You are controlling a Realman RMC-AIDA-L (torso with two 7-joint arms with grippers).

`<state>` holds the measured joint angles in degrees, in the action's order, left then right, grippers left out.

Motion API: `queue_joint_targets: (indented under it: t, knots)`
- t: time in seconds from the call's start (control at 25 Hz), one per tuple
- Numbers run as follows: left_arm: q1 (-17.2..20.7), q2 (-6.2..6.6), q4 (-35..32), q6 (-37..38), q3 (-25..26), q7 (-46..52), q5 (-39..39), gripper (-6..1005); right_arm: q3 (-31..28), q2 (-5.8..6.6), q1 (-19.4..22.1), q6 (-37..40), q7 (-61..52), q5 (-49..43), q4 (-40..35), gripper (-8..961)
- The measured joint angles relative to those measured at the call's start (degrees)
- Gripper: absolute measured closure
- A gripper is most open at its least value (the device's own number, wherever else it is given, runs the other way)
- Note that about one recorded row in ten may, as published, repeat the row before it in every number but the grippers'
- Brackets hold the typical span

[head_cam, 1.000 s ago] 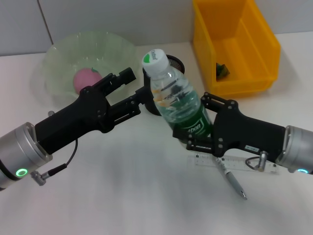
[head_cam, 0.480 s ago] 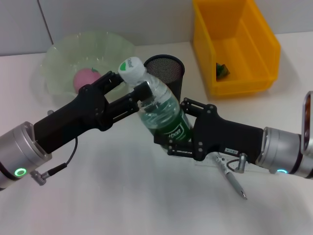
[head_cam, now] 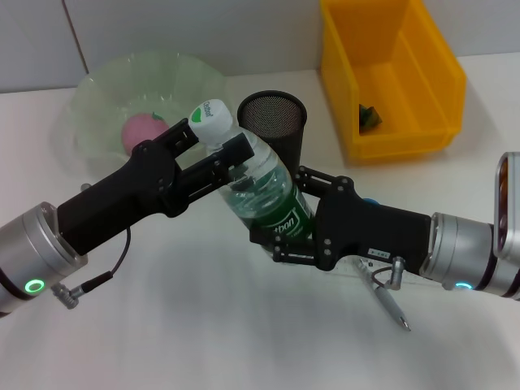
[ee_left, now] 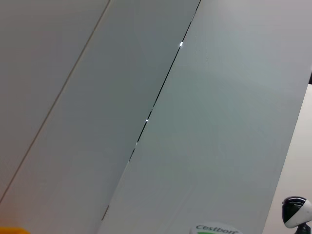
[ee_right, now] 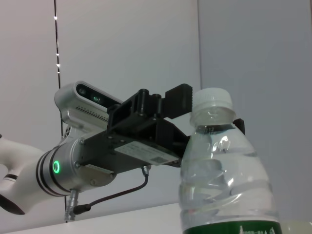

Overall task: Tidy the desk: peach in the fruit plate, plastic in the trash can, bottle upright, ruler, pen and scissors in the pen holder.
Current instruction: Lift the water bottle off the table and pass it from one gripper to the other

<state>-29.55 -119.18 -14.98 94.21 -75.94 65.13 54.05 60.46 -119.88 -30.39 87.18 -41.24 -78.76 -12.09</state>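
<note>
Mid-frame, my right gripper [head_cam: 286, 236] is clamped on the tilted bottle [head_cam: 256, 187]; my left gripper [head_cam: 213, 150] closes on its neck. Peach [head_cam: 144, 130] sits in the plate [head_cam: 97, 93], upper left. Pen [head_cam: 388, 302] and ruler lower right aren't yet in the holder [head_cam: 274, 120].

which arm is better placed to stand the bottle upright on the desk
Right. The right pincer clamps the bottle low on its labelled body, near the base, so it can set it down. The left pincer only grips near the neck under the cap.
</note>
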Motion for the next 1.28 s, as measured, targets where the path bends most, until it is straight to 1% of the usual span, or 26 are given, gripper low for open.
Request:
queue_joint_targets:
  t: [0.16,0.44,0.64,0.72,1.28]
  knots:
    - [-0.2,0.00,0.0,0.0,0.0,0.1,0.0,227,0.1,0.00,-0.5,0.0,0.0,0.0,0.6,179]
    - [-0.4,0.01,1.2,-0.6,0.8,0.0,-1.0,334,0.4,0.00,-0.7,0.2,0.0,-0.1,1.0,179]
    - [-0.4,0.17,1.7,-1.0,0.8,-0.4,-1.8,444,0.7,0.00,-0.7,0.3,0.0,-0.1,1.0,179]
    - [-0.4,0.24,1.7,-1.0,0.5,-0.6,-1.8,566,0.9,0.00,-0.7,0.3,0.0,0.0,1.0,179]
    - [-0.7,0.18,1.2,-0.6,0.1,-1.2,-1.7,566,1.1,0.00,-0.7,0.1,0.0,0.2,1.2,179]
